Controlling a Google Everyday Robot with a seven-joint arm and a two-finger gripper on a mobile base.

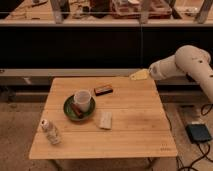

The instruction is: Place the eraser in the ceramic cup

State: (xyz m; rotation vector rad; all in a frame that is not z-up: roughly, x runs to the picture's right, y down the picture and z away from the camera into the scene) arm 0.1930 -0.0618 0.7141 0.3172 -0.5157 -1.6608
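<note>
Eraser (103, 90) lies untouched on the tabletop (135, 122), just right of the ceramic cup (82, 98); tool (140, 75) hovers at the far-right edge, probably poised to reach in, and I cannot tell its spread.

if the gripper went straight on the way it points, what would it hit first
Probably the eraser: the gripper, by the table's far right corner, points left towards it, though its height is unclear.

Gripper (140, 75) hangs at far edge of table (135, 122); only bare wood lies between it and eraser (103, 90)
</note>
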